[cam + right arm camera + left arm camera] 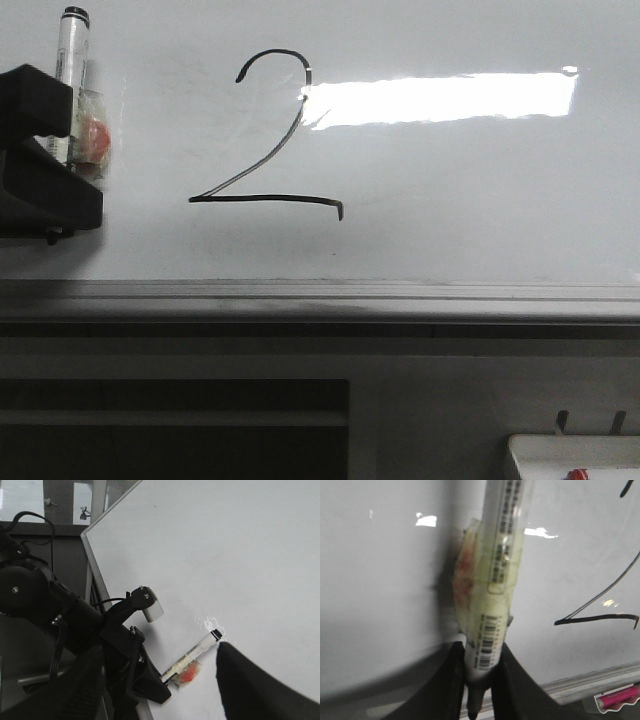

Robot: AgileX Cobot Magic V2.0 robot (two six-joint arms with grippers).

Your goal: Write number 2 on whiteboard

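The whiteboard (470, 190) is filling most of the front view, with its grey rail (320, 298) running along the bottom edge. Wide bare board is lying open to the right of the number 2 (270, 135), apart from a bright strip of glare (440, 98). The number 2 is sitting left of centre, its flat base ending in a small hook just above the rail.

The left hand (479, 680) is hanging at the board's left edge, well apart from the digit, its fingers closed on a taped marker (496, 575) that is pointing downward along the board. The right hand (160, 690) is showing spread, empty fingers. A small white tray (575, 455) is sitting below the rail at the right.
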